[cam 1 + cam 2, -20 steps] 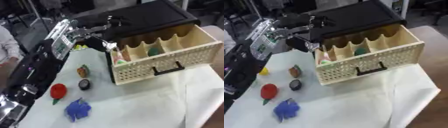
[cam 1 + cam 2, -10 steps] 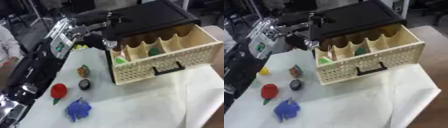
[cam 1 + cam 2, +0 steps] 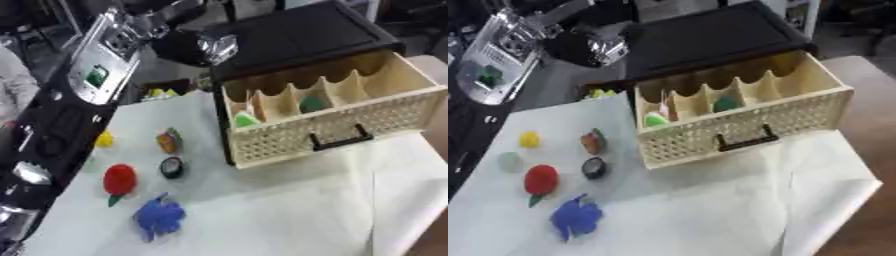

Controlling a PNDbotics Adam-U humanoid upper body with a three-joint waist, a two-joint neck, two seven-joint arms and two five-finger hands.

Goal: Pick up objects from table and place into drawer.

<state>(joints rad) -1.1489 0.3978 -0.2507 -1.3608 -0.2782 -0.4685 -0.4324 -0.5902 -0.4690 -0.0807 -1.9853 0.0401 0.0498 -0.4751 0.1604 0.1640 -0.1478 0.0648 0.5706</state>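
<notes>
Left hand [image 3: 197,45] raised beside the drawer [image 3: 350,125]; finger state cannot tell. Red strawberry-like toy [image 3: 119,179] lies on the white table [image 3: 289,210], near the blue toy [image 3: 159,218]. Likely light, soft; grasp around its middle.

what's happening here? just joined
The robot is sorting small toys from the table into the open drawer. A light green piece and a darker green piece already sit in its compartments. The left arm is raised along the left side; its hand is visible, and nothing seems held. Still on the table: a red piece, a blue piece, a dark round piece, an orange piece and a yellow piece.
</notes>
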